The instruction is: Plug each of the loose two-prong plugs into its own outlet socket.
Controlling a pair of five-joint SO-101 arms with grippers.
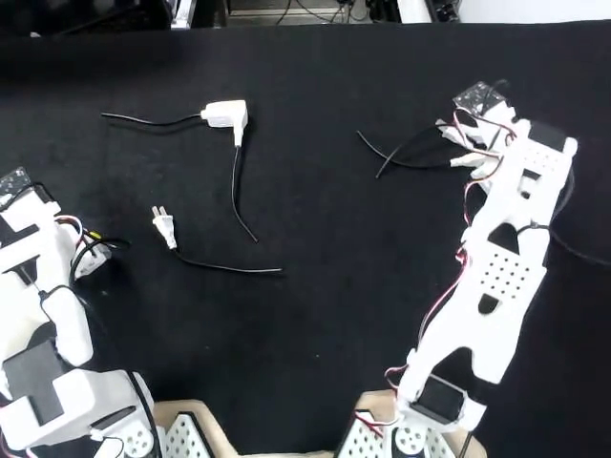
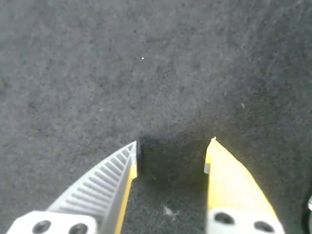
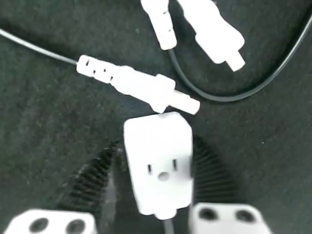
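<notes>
One white socket (image 3: 158, 168) sits between the closing fingers of the right gripper (image 3: 155, 145) at the table's far right side. Three white plugs (image 3: 214, 31) crowd the cloth just beyond it, the nearest plug (image 3: 141, 87) almost touching it, with a black cord (image 3: 229, 96) curling around them. Well apart, mid-table, lie a two-prong plug (image 1: 164, 227) and a white block (image 1: 227, 114) with cords. The left gripper (image 2: 170, 151) hangs spread apart, holding nothing, over bare black cloth (image 2: 146, 58).

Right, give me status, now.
Left end effector open over black cloth. Right end effector closing around outlet socket. Loose plug just ahead, nothing between.
</notes>
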